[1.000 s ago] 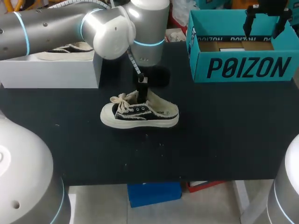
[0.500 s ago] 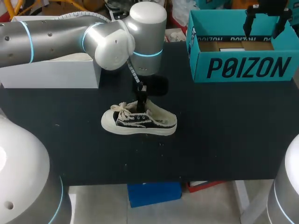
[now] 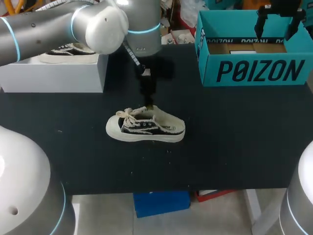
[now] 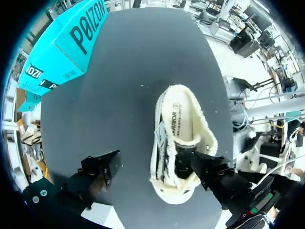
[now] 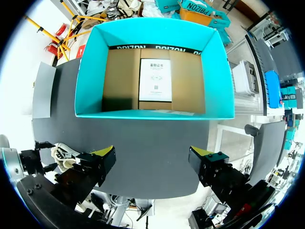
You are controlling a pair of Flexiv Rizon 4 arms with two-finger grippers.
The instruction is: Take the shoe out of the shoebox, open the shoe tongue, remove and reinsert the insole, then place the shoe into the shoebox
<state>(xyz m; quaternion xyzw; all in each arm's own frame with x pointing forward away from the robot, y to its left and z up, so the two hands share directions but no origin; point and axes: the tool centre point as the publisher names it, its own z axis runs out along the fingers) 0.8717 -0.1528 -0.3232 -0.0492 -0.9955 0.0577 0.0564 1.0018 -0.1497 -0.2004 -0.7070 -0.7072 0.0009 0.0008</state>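
Left gripper (image 4: 155, 164) hangs spread wide just above the shoe (image 4: 183, 138), which stands on its sole on the table (image 4: 128, 71), while the right gripper (image 5: 151, 155) hovers wide open over the teal shoebox (image 5: 152, 33).

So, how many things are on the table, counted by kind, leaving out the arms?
Shoes: 2, the middle shoe and the far shoe
Boxes: 2, the teal shoebox and the white box under the far shoe
Total: 4
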